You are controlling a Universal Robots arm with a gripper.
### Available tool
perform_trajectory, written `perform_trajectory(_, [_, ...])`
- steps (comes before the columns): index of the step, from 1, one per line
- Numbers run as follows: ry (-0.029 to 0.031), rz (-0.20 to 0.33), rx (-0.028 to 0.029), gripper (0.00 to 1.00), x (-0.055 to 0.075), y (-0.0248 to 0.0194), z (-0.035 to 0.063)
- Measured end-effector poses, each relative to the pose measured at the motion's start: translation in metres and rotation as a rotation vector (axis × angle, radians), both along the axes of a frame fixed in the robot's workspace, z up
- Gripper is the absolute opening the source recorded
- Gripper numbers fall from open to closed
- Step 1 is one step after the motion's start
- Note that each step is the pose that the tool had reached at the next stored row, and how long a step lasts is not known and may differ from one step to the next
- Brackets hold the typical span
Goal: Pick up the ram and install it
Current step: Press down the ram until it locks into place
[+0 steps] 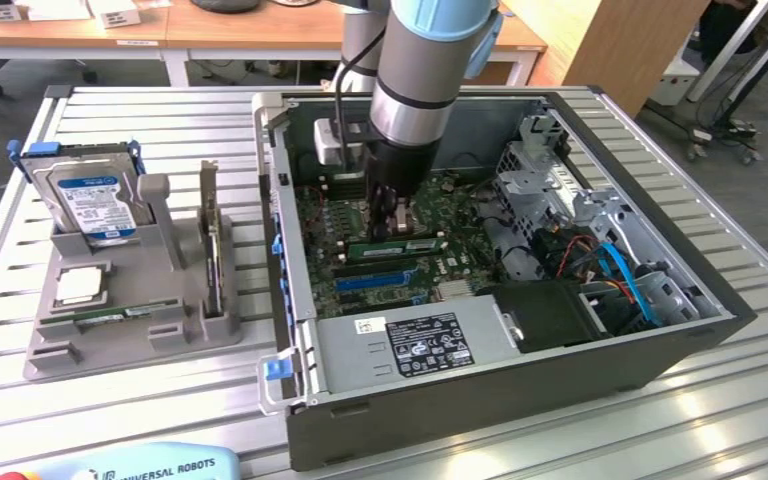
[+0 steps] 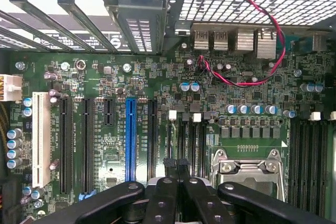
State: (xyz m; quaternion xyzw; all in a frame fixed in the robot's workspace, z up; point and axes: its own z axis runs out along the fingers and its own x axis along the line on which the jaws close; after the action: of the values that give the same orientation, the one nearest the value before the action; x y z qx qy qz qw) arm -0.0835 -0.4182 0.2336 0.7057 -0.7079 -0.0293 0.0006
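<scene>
My gripper (image 1: 387,222) reaches down into the open computer case (image 1: 518,385), low over the green motherboard (image 1: 357,215). Just below its tips in the exterior view stands a green ram stick (image 1: 400,245) with a whitish label, set in the board. I cannot tell whether the tips touch it. In the wrist view my gripper (image 2: 176,163) is shut, its black fingertips (image 2: 169,162) pressed together with nothing showing between them. They hover over the black memory slots (image 2: 191,145) beside the metal CPU socket (image 2: 247,169).
A grey holder (image 1: 131,330) at the exterior view's left carries a hard drive (image 1: 91,200), a square CPU chip (image 1: 80,285), another green stick (image 1: 107,313) and an upright board (image 1: 208,235). Drive cages and cables (image 1: 618,270) crowd the case's right. A red wire (image 2: 262,35) loops over the board.
</scene>
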Motion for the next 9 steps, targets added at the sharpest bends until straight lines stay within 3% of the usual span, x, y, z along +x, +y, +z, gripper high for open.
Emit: perform_trajectory(9, [-0.0002, 0.000, 0.0003, 0.10, 0.0000, 0.0001, -0.0031])
